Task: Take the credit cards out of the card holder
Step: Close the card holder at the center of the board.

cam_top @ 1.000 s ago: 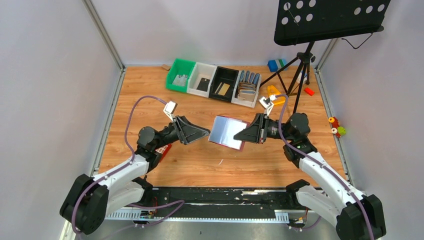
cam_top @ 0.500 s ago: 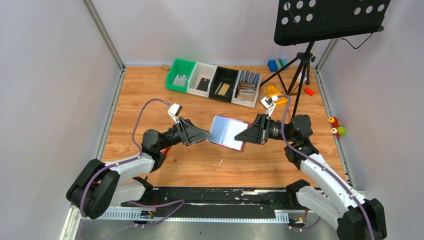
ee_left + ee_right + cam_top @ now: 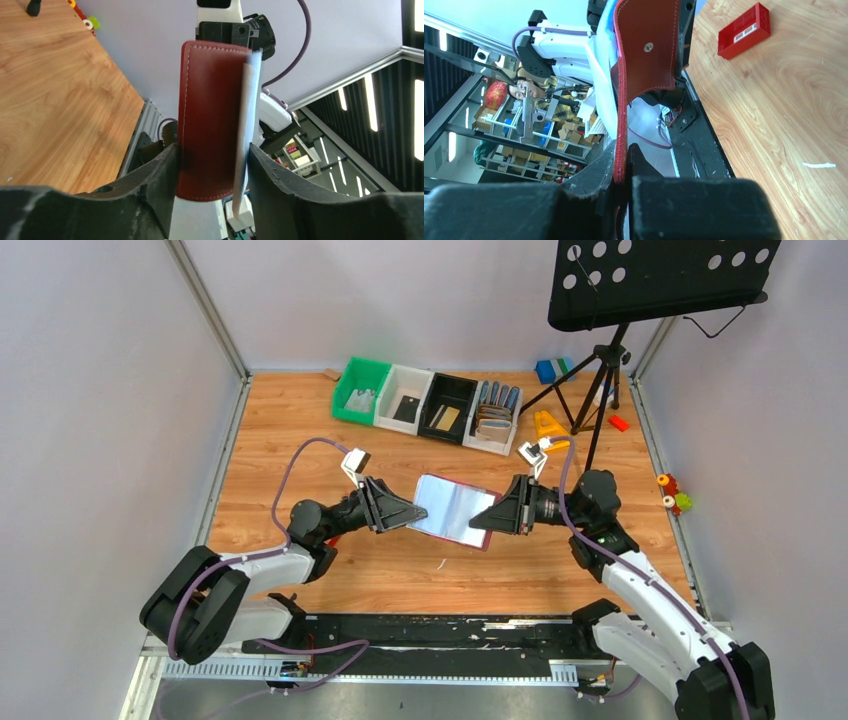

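Shows a maroon leather card holder [image 3: 455, 510] spread open in mid-air over the wood-grain table [image 3: 300, 440], between the two arms. Reveals smooth leather with pale stitching along rounded edges, a small metal snap stud [image 3: 649, 47] on the tab, and a glossy pale lining [image 3: 246, 125] that catches the light.

Finds the right gripper [image 3: 624, 155] pinched tight on the holder's right edge, its black jaws together with only the leather between them. Finds the left gripper [image 3: 211, 150] part-way open, its blocky matte-black fingers [image 3: 280, 185] straddling the left flap, close against the leather on one side and the pale lining on the other. Cannot tell whether they press on it yet.

Places a thin black card [image 3: 407, 405] in the white bin [image 3: 392, 390] and a gold-tan card [image 3: 446, 418] in the black bin [image 3: 462, 390] beside it, both at the far edge of the table, well apart from the holder. Notes a green bin [image 3: 345, 380] left of those, a red block [image 3: 744, 31] lying on the wood, and a perforated black music stand [image 3: 660, 280] at the far right.
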Controlling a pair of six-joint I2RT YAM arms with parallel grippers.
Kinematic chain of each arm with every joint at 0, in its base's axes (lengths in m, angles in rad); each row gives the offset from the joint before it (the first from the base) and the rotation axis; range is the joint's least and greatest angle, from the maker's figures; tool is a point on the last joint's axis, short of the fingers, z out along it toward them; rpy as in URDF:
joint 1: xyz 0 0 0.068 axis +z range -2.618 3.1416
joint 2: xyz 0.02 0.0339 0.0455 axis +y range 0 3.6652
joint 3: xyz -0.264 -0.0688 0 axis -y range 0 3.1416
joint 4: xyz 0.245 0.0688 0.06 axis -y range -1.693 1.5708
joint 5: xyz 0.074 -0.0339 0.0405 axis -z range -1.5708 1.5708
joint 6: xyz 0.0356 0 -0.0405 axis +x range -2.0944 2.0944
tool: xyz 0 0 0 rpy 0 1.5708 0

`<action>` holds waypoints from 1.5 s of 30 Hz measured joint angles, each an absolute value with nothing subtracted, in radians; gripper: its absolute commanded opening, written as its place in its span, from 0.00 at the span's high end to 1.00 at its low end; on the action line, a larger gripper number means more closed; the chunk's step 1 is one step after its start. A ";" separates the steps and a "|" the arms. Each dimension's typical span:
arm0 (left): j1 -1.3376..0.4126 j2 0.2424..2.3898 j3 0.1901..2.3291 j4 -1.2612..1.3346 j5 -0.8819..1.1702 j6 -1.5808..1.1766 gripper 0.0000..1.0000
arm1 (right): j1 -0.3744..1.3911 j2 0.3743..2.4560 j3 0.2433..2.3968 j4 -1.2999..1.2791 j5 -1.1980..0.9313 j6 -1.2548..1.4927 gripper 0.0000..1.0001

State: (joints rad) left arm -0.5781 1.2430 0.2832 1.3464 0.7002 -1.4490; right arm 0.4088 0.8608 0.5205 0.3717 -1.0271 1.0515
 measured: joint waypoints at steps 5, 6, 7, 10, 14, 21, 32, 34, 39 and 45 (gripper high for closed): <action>-0.579 1.243 0.283 1.361 0.698 -1.444 0.43 | 0.409 0.846 0.521 0.231 -1.021 0.977 1.00; -0.580 1.245 0.283 1.371 0.698 -1.443 0.47 | 0.409 0.844 0.521 0.193 -1.016 0.957 1.00; -0.580 1.248 0.283 1.377 0.697 -1.444 0.50 | 0.409 0.844 0.522 0.163 -1.013 0.939 1.00; -0.581 1.263 0.283 1.401 0.698 -1.443 0.57 | 0.409 0.844 0.523 0.096 -1.005 0.900 1.00; -0.581 1.286 0.283 1.411 0.699 -1.439 0.75 | 0.409 0.844 0.527 0.039 -0.997 0.861 1.00; -0.598 1.273 0.286 1.317 0.698 -1.353 0.92 | 0.410 0.852 0.540 0.002 -0.997 0.834 1.00; -0.703 1.074 0.424 0.697 0.546 -0.983 0.99 | 0.459 0.903 0.619 -0.184 -0.855 0.706 1.00; -0.713 1.068 0.432 0.643 0.520 -0.952 0.99 | 0.474 0.916 0.622 -0.191 -0.830 0.692 1.00; -0.733 1.123 0.433 0.645 0.510 -0.949 1.00 | 0.511 0.974 0.622 -0.204 -0.778 0.678 1.00; -0.741 1.223 0.422 0.766 0.536 -1.015 1.00 | 0.543 1.032 0.622 -0.174 -0.741 0.682 1.00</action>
State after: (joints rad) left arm -0.7406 1.2228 0.4221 0.7658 0.5358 -1.0153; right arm 0.5430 1.0317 0.6220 -0.1741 -0.7406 0.6819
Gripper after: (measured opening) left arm 0.120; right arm 0.069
